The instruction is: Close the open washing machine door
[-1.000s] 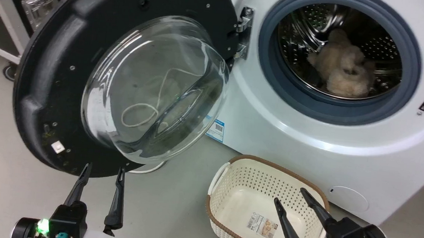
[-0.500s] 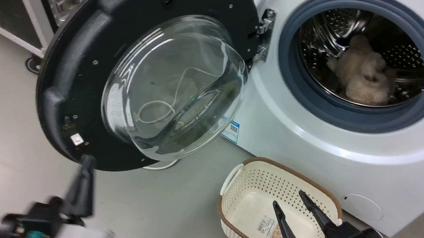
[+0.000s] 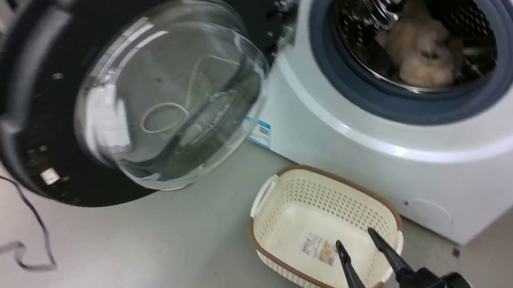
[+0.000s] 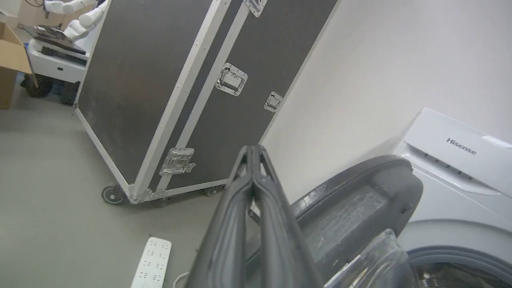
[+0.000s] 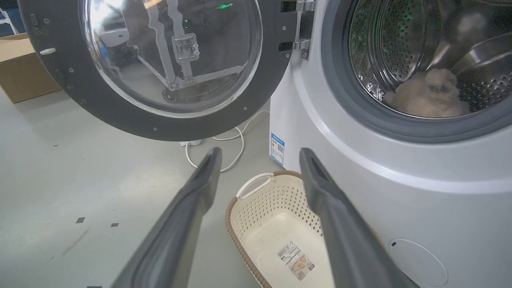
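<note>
The white washing machine (image 3: 375, 153) fills the head view from 12 to 3 o'clock, its drum mouth uncovered. The washing machine door (image 3: 23, 80) hangs wide open from 9 to 11 o'clock, hinged at the mouth's 9 o'clock side. In the left wrist view a dark wheeled case (image 4: 160, 88) stands at 10 o'clock. A cream basket (image 3: 294, 277) sits on the floor at 5 o'clock, near the machine. The right gripper (image 3: 354, 236) hovers over the basket, fingers spread. The left gripper (image 4: 253, 147) has its tips pressed together on nothing. A fluffy beige bundle (image 3: 422, 47) lies in the drum.
</note>
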Robot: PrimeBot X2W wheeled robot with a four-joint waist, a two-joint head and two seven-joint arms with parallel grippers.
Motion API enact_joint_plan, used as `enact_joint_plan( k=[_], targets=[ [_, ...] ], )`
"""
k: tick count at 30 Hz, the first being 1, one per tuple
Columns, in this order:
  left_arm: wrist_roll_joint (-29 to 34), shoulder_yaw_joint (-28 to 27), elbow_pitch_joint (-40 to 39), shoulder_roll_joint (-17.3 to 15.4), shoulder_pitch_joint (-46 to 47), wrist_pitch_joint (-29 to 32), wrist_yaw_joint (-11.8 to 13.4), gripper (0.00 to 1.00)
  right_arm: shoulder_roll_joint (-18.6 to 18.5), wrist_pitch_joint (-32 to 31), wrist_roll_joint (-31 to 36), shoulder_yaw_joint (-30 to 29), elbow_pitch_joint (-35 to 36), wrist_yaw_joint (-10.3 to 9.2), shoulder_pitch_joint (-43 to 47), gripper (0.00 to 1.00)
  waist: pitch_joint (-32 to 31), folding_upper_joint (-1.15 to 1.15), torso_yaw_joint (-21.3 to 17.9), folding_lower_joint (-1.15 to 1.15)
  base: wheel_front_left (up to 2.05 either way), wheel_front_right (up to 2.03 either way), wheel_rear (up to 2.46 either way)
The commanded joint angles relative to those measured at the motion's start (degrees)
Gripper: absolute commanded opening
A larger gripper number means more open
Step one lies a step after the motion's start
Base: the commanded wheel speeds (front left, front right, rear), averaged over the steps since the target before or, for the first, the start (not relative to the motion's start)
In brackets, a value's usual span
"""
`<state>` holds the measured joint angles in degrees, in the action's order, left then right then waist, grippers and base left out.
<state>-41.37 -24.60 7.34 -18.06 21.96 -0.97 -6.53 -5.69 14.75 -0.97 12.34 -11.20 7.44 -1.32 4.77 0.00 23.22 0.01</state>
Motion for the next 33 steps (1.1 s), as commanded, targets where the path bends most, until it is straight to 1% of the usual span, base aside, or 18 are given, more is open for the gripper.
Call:
enact_joint_plan(
  k=[1,8,12,14,15,16,17,18,19,23,24,26,27,28,29,30,31,33],
  targets=[
    [-3.13,-1.84,3.37,-1.65,2.91,2.85,0.46,0.0,-0.43,0.25,0.04,0.19,0.26,0.05,-1.31,1.0,1.75,0.0,-1.99,-0.01,0.0,0.0,0.0],
    [-14.95,-7.94,17.66,-7.31,11.51,15.41,4.13,0.0,-0.82,0.25,-0.15,0.55,0.05,0.05,-2.22,1.0,3.34,0.0,-4.42,-0.01,0.0,0.0,0.0],
    [-20.7,-9.9,23.31,-8.86,13.5,23.76,6.13,0.0,-1.13,0.25,-0.32,0.57,-0.13,0.05,-2.53,1.0,3.74,0.0,-5.04,-0.01,0.0,0.0,0.0],
    [-23.58,-10.42,24.94,-8.92,13.88,28.13,6.26,0.0,-1.16,0.25,-0.37,0.57,-0.19,0.05,-2.56,1.0,3.77,0.0,-5.16,-0.01,0.0,0.0,0.0],
    [-23.58,-10.42,24.94,-8.92,13.88,28.13,6.26,0.0,-1.16,0.25,-0.37,0.57,-0.19,0.05,-2.56,1.0,3.77,0.0,-5.16,-0.01,0.0,0.0,0.0],
    [-26.2,-10.36,25.56,-8.51,13.67,32.76,5.82,0.0,-1.1,0.25,-0.38,0.59,-0.32,0.05,-2.51,1.0,3.65,0.0,-5.17,-0.01,0.0,0.0,0.0],
    [-27.29,-10.26,25.55,-8.24,13.33,34.83,5.56,0.0,-1.05,0.25,-0.37,0.59,-0.4,0.05,-2.49,1.0,3.58,0.0,-5.14,-0.01,0.0,0.0,0.0],
    [-27.29,-10.26,25.55,-8.24,13.33,34.83,5.56,0.0,-1.05,0.25,-0.37,0.59,-0.4,0.05,-2.49,1.0,3.58,0.0,-5.14,-0.01,0.0,0.0,0.0],
    [-28.78,-9.96,25.06,-7.66,12.27,38.03,5.07,0.0,-0.97,0.25,-0.4,0.63,-0.65,0.05,-2.52,1.0,3.24,0.0,-5.04,-0.01,0.0,0.0,0.0],
    [-30.63,-9.68,23.62,-6.15,10.34,41.38,4.27,0.0,-0.86,0.25,-0.53,0.35,-0.93,0.05,-2.52,1.0,2.21,0.0,-4.87,-0.01,0.0,0.0,0.0],
    [-31.79,-9.43,22.31,-4.73,8.86,43.25,3.72,0.0,-0.74,0.25,-0.63,-0.05,-1.18,0.05,-2.3,1.0,1.29,0.0,-4.84,-0.01,0.0,0.0,0.0],
    [-32.11,-9.06,21.5,-4.03,7.9,44.19,3.36,0.0,-0.65,0.25,-0.64,-0.26,-1.34,0.05,-2.18,1.0,0.74,0.0,-4.87,-0.01,0.0,0.0,0.0],
    [-32.66,-8.41,19.56,-2.49,5.81,45.73,2.79,0.0,-0.37,0.25,-0.7,-0.85,-1.55,0.05,-1.9,1.0,-0.55,0.0,-5.04,-0.01,0.0,0.0,0.0],
    [-32.66,-8.41,19.56,-2.49,5.81,45.73,2.79,0.0,-0.37,0.25,-0.7,-0.85,-1.55,0.05,-1.9,1.0,-0.55,0.0,-5.04,-0.01,0.0,0.0,0.0],
    [-32.95,-7.62,17.44,-0.83,3.54,47.03,2.39,0.0,-0.01,0.25,-0.76,-1.68,-1.65,0.05,-1.39,1.0,-1.94,0.0,-5.26,-0.01,0.0,0.0,0.0],
    [-32.94,-5.89,13.63,2.19,-0.57,48.76,1.78,0.0,0.6,0.25,-0.72,-2.74,-2.11,0.05,-0.04,1.0,-4.9,0.0,-5.89,-0.01,0.0,0.0,0.0],
    [-32.94,-5.89,13.63,2.19,-0.57,48.76,1.78,0.0,0.6,0.25,-0.72,-2.74,-2.11,0.05,-0.04,1.0,-4.9,0.0,-5.89,-0.01,0.0,0.0,0.0],
    [-33.18,-4.76,10.54,4.68,-3.85,49.93,1.49,0.0,1.01,0.25,-0.69,-3.38,-2.32,0.05,0.97,1.0,-6.49,0.0,-6.61,-0.01,0.0,0.0,0.0]
  ],
)
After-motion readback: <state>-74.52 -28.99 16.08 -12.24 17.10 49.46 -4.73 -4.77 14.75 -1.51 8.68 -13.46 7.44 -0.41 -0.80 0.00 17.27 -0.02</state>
